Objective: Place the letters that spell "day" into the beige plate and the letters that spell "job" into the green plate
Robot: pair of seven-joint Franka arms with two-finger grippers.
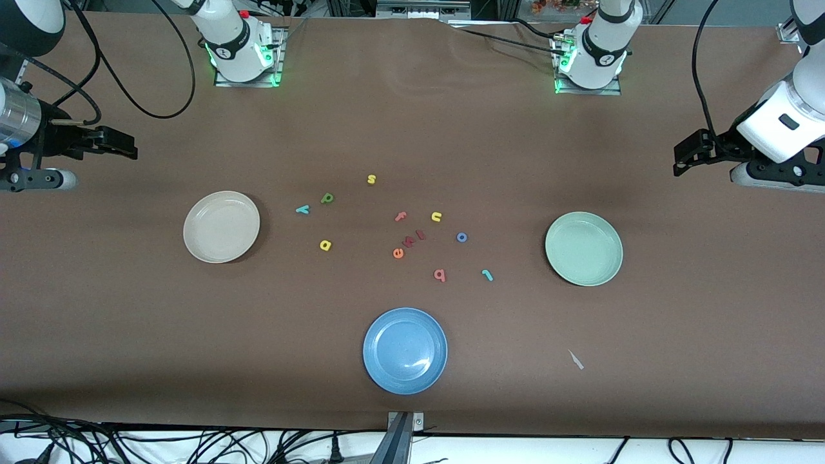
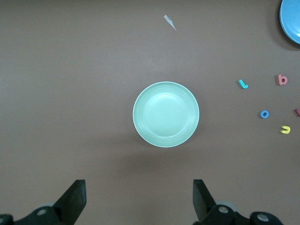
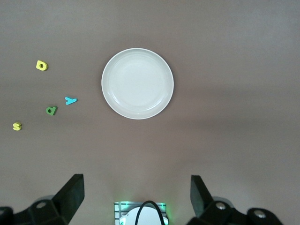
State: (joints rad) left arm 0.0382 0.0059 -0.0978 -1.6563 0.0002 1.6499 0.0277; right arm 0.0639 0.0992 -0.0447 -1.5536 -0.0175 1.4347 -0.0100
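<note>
Foam, thin and bright, is what both arms have to deal with here, and I'd guess these letters weigh next to nothing, give under a squeeze and lie so flat on the brown table (image 1: 129, 335) that the fingers must come straight down and nip each one across its edges. Nearest the front camera sits the blue plate (image 1: 405, 350), with nothing in it and no part in the job. Next come the teal j (image 1: 487, 275) and the pink b (image 1: 439, 275), then the blue o (image 1: 461, 237), all toward the green plate (image 1: 584, 248), which holds nothing yet. The yellow a (image 1: 325, 245) lies beside the beige plate (image 1: 221, 226), also bare, with the teal y (image 1: 302, 209) and green d (image 1: 327, 198) a little farther from the camera. Mixed in the middle are an orange e (image 1: 398, 253), a pink f (image 1: 401, 216), a yellow u (image 1: 436, 217) and, farthest, a yellow s (image 1: 371, 179), all to be left alone. The left gripper (image 2: 137, 199) hangs over the table's end near the green plate, fingers spread wide and carrying nothing; the right gripper (image 3: 136, 199) does likewise at the beige plate's end. Not one letter has been sorted.
</note>
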